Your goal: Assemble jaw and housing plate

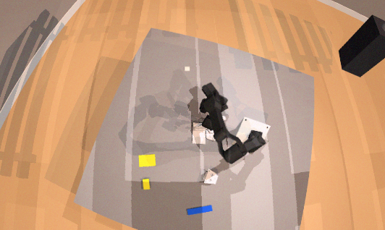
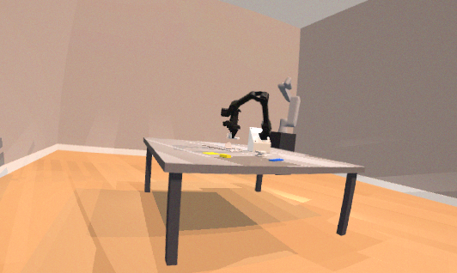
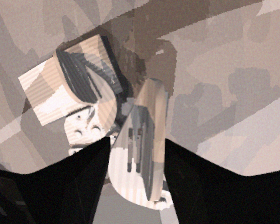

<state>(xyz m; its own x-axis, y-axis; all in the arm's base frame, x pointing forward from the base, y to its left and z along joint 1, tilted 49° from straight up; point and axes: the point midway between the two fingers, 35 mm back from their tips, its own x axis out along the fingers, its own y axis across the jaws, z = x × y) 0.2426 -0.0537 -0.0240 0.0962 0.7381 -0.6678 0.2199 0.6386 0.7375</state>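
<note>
A: Specify the room enclosure.
B: Exterior view: a pinkish-beige wall [image 2: 179,64] spans nine to twelve o'clock. A darker grey-brown wall [image 2: 386,86] occupies two to three o'clock. The two meet at a vertical corner near one o'clock. A pale baseboard [image 2: 98,149] lines the wall foot.
A: Floor finish?
B: Orange-toned wood planks [image 1: 354,145] [image 2: 115,249].
A: Furniture?
B: One table [image 1: 162,43] [image 2: 261,168]: grey-brown top, four dark, square-section legs. In the top view, a black pedestal [image 1: 361,50] [image 2: 287,141] stands at two o'clock, apart from the table.
A: Lighting?
B: Pale bands and overlapping shadows cross tabletop and floor.
</note>
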